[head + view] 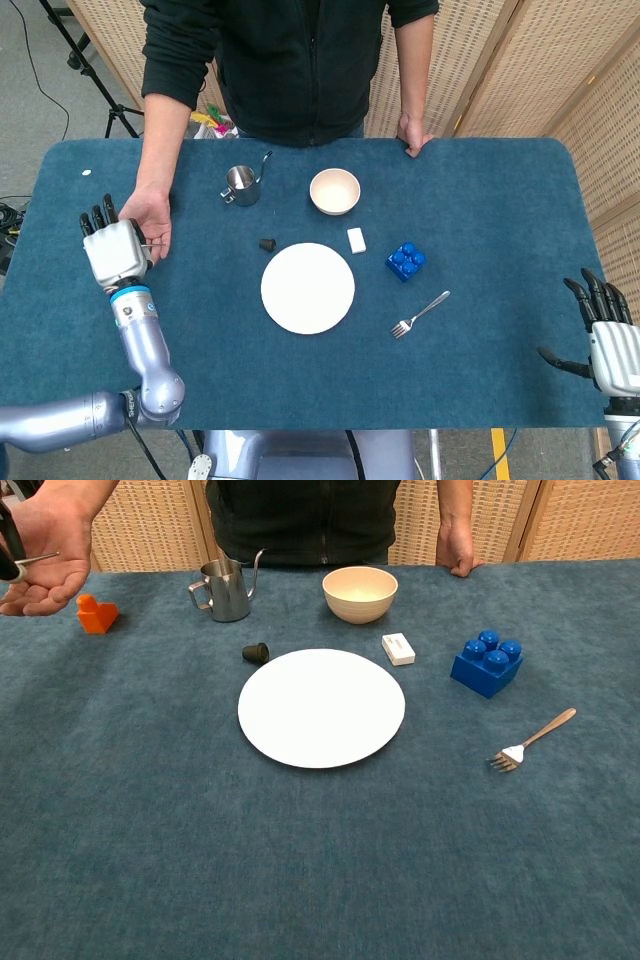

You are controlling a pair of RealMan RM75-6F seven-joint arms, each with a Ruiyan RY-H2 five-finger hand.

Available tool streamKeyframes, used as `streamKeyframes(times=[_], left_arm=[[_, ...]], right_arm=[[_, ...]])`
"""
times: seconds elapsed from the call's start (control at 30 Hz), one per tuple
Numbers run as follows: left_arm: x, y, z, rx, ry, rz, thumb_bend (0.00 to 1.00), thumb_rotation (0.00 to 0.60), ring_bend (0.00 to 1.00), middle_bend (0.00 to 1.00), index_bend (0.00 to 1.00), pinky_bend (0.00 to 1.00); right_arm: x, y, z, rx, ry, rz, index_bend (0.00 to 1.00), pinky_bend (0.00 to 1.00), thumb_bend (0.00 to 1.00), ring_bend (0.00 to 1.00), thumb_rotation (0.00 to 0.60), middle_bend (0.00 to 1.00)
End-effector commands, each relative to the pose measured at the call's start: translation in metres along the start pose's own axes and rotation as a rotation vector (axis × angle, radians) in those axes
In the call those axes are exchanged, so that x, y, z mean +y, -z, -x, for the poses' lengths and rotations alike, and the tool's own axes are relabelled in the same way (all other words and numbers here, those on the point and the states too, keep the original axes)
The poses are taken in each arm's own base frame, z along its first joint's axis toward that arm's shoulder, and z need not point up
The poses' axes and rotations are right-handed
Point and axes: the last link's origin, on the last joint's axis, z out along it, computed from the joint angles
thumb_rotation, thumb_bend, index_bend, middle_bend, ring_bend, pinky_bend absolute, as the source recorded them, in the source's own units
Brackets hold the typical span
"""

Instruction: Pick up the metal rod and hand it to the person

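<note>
Head view shows the left hand (117, 250) pinching the metal rod (38, 558) over the person's upturned palm (50, 555) for an easy take, while the right hand (610, 350) waits spread and empty.
</note>
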Motion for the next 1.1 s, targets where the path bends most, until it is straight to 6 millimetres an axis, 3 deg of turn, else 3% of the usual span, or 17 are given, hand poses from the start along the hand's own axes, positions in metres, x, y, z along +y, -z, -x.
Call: streamKeyframes(times=[0.03,0.57,1.1], left_arm=[[0.001,0.002,0.002,-0.017,0.017,-0.019,0.71,0.600,0.00,0.00,0.81,0.00],[0.015,-0.020,0.005,0.063,0.068,0.039,0.70,0.600,0.00,0.00,0.81,0.00],[0.016,-0.001,0.016,0.030,0.041,0.039,0.71,0.600,0.00,0.00,0.81,0.00]], right_arm=[[0.000,0.000,0.000,-0.003,0.000,-0.001,0.09,0.00,0.00,0.00,0.600,0.00],[0.001,-0.001,0.002,-0.008,0.004,0.005,0.09,0.00,0.00,0.00,0.600,0.00],[0.002,-0.001,0.002,-0.011,0.005,0.008,0.09,0.00,0.00,0.00,0.600,0.00]])
